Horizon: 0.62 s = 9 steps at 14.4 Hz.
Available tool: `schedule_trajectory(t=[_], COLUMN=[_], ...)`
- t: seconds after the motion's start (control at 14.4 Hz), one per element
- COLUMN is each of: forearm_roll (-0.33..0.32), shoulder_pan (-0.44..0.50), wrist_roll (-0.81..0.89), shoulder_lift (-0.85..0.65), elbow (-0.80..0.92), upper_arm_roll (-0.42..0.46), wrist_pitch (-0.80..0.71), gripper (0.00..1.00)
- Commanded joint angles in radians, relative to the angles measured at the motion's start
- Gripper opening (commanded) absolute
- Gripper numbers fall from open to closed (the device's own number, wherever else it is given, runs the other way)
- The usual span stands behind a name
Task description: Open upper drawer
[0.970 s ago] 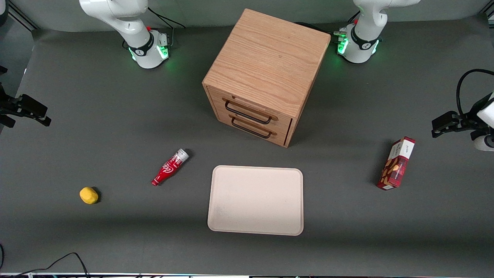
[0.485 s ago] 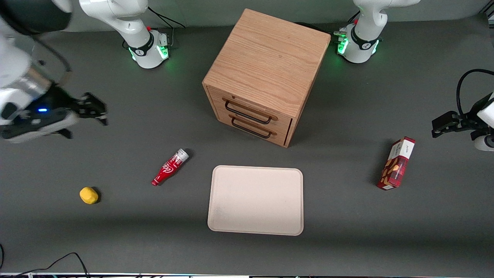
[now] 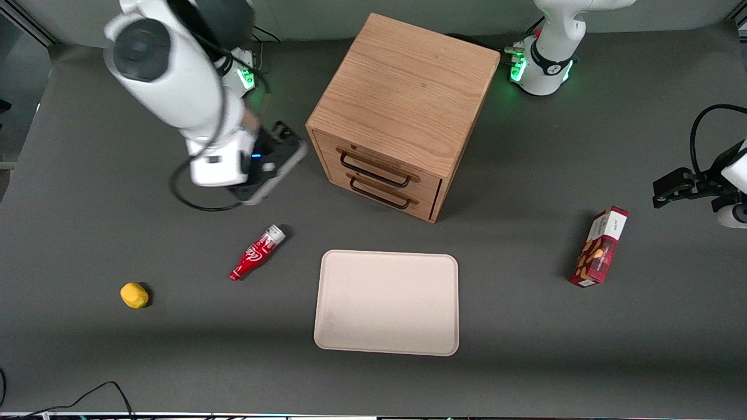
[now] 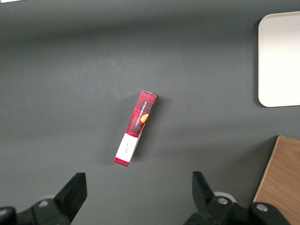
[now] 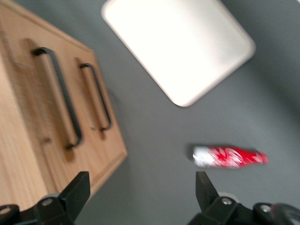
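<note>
The oak cabinet (image 3: 402, 87) stands at the table's middle, with two drawers on its front. The upper drawer (image 3: 382, 158) is shut, with its thin black wire handle (image 3: 373, 170) above the lower drawer's handle (image 3: 379, 196). My right gripper (image 3: 271, 169) hangs above the table beside the cabinet, toward the working arm's end, apart from the handles. In the right wrist view the gripper (image 5: 140, 192) is open and empty. That view also shows the upper handle (image 5: 61, 96) and the lower handle (image 5: 98, 98).
A red bottle (image 3: 257, 252) lies on the table nearer the front camera than my gripper; it also shows in the right wrist view (image 5: 229, 156). A cream tray (image 3: 386, 302) lies in front of the cabinet. A yellow lump (image 3: 134, 295) and a red snack box (image 3: 599, 247) lie toward either end.
My right arm has swung in from the working arm's end of the table to just beside the cabinet. The drawers and the loose objects have not moved.
</note>
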Motion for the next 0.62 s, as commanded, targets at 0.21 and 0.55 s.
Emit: schedule_trajectory(t=[0.21,0.55], forearm_roll=[-0.016,-0.019], shoulder_pan=[0.019,0.051], wrist_roll=[-0.072,-0.068], shoulder_lift=[0.164,0.217], elbow=[0.031,0.009], upper_arm_roll=[0.102,0.111], wrist_pitch=[0.082,0.188], gripper=[1.0,1.0])
